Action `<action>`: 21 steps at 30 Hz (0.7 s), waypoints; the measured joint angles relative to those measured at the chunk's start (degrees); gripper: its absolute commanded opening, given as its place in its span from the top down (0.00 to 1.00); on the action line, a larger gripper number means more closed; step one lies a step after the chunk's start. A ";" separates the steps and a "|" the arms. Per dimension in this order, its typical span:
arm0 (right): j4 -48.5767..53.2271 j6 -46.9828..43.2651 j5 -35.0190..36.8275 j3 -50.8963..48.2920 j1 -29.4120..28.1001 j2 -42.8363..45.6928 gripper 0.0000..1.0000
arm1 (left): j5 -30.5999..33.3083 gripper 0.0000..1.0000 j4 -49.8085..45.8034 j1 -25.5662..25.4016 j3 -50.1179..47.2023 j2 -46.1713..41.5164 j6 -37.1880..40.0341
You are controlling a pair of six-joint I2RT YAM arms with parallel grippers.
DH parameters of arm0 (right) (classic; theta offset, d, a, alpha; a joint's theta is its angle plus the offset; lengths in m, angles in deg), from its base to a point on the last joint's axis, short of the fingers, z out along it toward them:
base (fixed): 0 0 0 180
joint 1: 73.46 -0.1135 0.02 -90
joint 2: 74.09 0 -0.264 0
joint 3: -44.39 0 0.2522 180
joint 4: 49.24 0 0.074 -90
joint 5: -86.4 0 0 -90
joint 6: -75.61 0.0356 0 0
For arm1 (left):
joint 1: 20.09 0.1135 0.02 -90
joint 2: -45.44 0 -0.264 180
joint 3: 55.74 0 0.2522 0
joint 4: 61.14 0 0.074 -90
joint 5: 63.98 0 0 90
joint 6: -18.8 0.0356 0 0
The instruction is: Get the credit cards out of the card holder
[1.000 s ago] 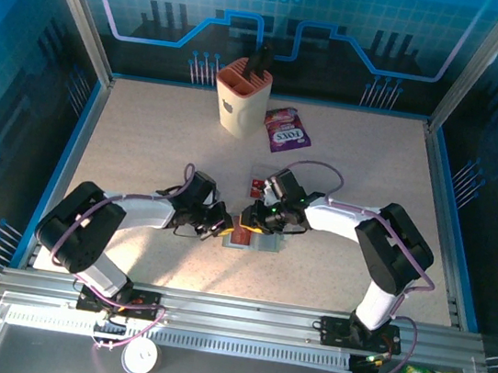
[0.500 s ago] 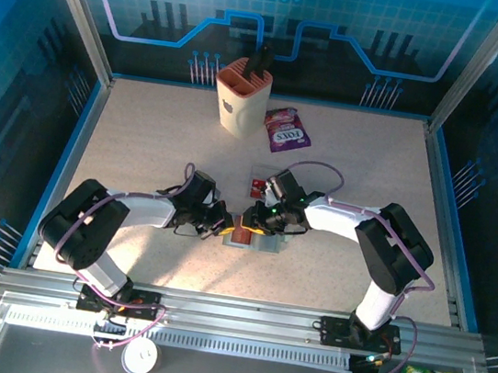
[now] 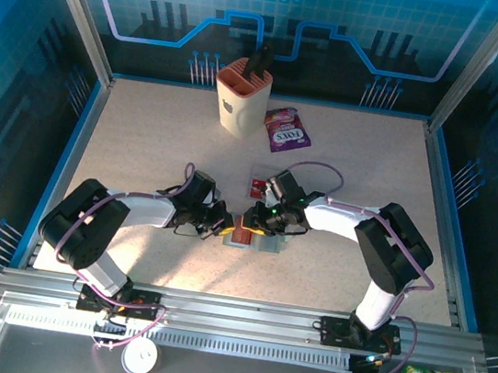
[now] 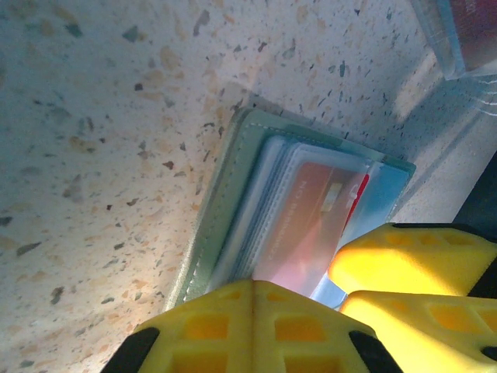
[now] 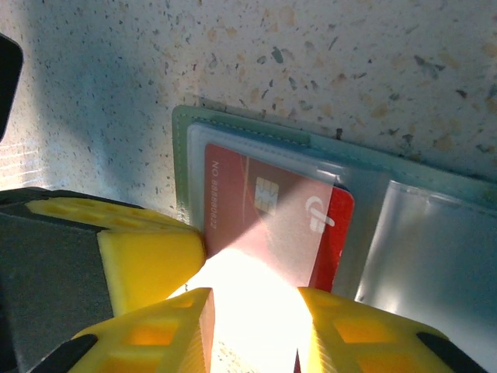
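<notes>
The left gripper (image 3: 223, 226) is closed, its yellow fingers pressed together at the left edge of the card holder (image 4: 221, 194). The holder lies flat on the table (image 3: 144, 144) between the two arms. A red card (image 5: 268, 206) sits in the holder's clear sleeve. The right gripper (image 5: 252, 307) has its fingers apart around that card's near end, and glare hides whether they pinch it. A reddish card (image 3: 258, 186) lies in a clear plastic box just behind the holder.

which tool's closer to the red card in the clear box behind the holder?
Right. The right tool is at the card holder, just in front of the red card in the clear box; the left tool sits at the holder's left edge, farther off.
</notes>
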 measured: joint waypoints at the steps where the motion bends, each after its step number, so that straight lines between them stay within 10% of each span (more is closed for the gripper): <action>1: 0.00 0.00 0.00 -0.02 0.00 -0.17 0.66 | 0.00 0.95 0.00 0.02 0.00 0.00 0.02; 21: 0.52 -1.11 0.74 -0.11 -0.02 -0.74 0.64 | -0.20 0.95 0.00 0.07 -0.11 0.00 0.02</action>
